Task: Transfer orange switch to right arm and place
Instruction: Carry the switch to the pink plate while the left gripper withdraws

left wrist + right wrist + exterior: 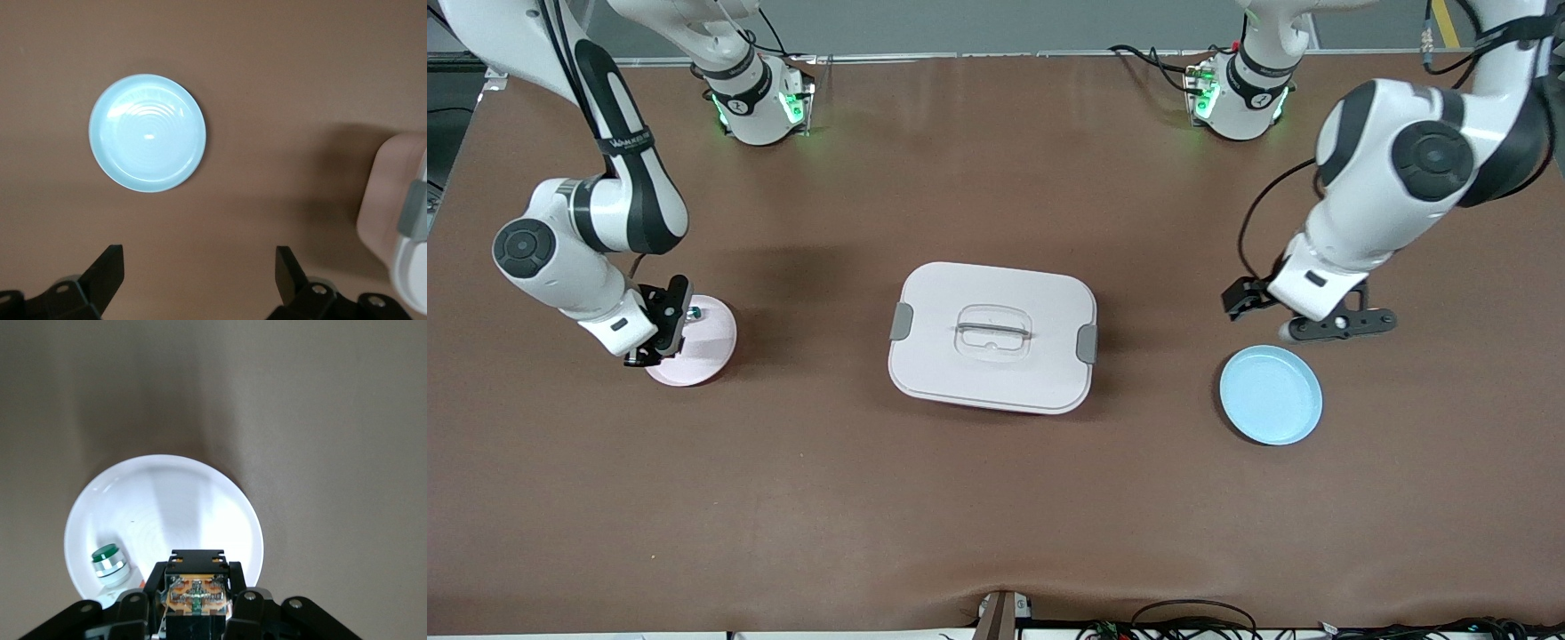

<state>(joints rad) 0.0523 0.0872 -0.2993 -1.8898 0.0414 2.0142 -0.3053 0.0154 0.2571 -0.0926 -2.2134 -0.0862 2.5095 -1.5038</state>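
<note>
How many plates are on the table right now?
2. A pink plate lies under the right gripper; a light blue plate lies by the left gripper.

right arm: reaches down at its own end of the table, wrist bent low | right gripper (660, 336): fingers closed on a small part held between them | left arm: elbow high, forearm angled down at its end | left gripper (1329, 327): fingers (107, 273) spread wide, nothing between them
</note>
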